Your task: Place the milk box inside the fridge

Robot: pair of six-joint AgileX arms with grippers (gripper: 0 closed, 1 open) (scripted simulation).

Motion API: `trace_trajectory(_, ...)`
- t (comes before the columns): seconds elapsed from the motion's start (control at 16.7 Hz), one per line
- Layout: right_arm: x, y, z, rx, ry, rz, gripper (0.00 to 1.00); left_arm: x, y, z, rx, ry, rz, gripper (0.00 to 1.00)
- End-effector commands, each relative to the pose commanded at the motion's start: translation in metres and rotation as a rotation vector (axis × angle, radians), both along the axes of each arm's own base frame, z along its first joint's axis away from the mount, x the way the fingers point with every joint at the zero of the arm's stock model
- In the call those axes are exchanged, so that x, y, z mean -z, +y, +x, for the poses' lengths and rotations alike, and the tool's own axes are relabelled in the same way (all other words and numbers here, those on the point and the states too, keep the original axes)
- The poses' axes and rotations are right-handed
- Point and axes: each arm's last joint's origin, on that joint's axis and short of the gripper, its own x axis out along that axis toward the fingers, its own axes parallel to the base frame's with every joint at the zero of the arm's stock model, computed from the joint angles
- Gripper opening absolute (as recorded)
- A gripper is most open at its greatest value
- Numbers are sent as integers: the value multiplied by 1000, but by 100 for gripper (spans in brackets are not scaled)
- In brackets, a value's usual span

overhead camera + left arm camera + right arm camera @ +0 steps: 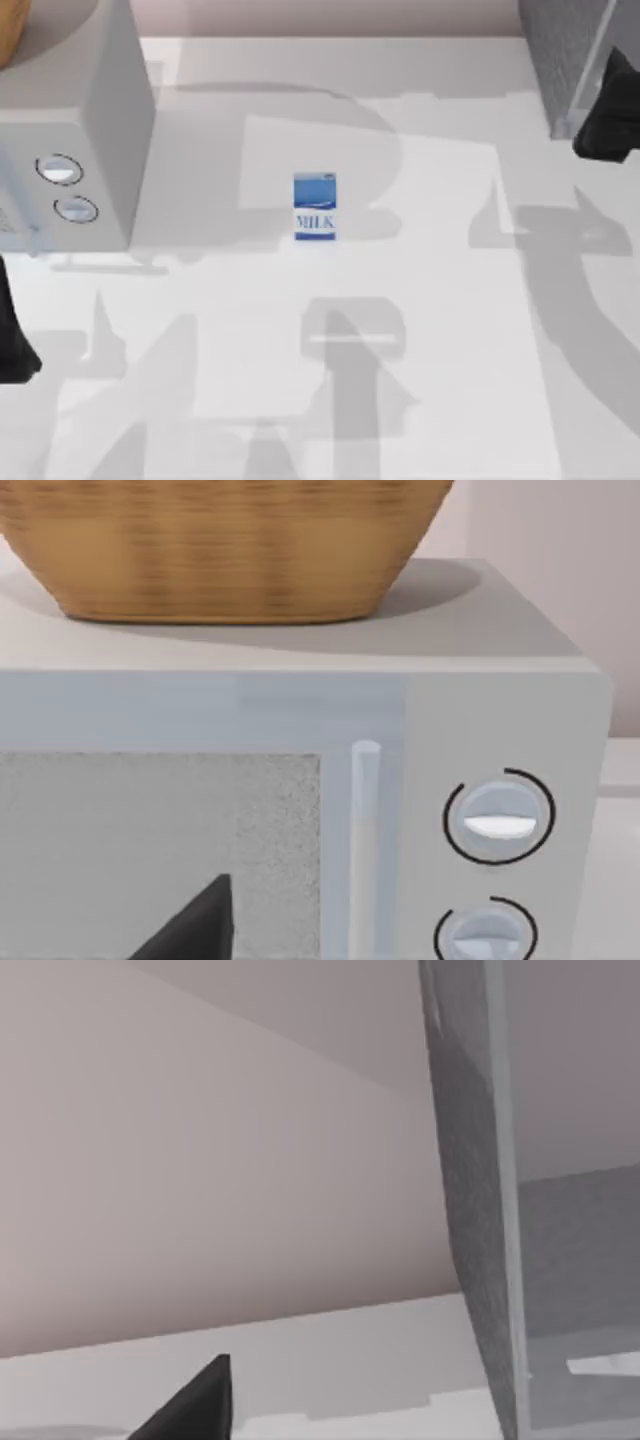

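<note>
The milk box [314, 206] stands upright on the white table [450, 300] near the middle of the top view, a little toward twelve o'clock from centre, its white front with the blue "MILK" lettering facing six o'clock and nothing touching it. The fridge [570, 55], dark grey and speckled with a pale grey frame, sits at the two o'clock corner of the table, well apart from the carton; in the right wrist view its speckled side and pale framed edge [480, 1210] rise close before the camera. The right gripper [608, 110] is a dark shape at about two o'clock, just beside the fridge's front; whether its claw is spread or pressed together I cannot tell. The left arm [12, 330] shows as a dark shape at the nine o'clock edge of the table, and its claw's state cannot be told either. At ten o'clock stands a light grey box with two round dials [80, 120], a woven basket [220, 550] on top of it.
</note>
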Motion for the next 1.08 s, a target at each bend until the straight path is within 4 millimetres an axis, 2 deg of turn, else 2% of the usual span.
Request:
trace_trajectory(0.24, 2, 38, 26, 9, 14, 13, 100, 0, 0, 0, 0, 0, 0, 100)
trace_trajectory(0.48, 16, 78, 48, 19, 35, 7, 100, 0, 0, 0, 0, 0, 0, 100)
trace_trajectory(0.78, 45, 127, 66, 26, 55, -15, 100, 0, 0, 0, 0, 0, 0, 100)
trace_trajectory(1.08, 84, 169, 77, 32, 72, -48, 100, 0, 0, 0, 0, 0, 0, 100)
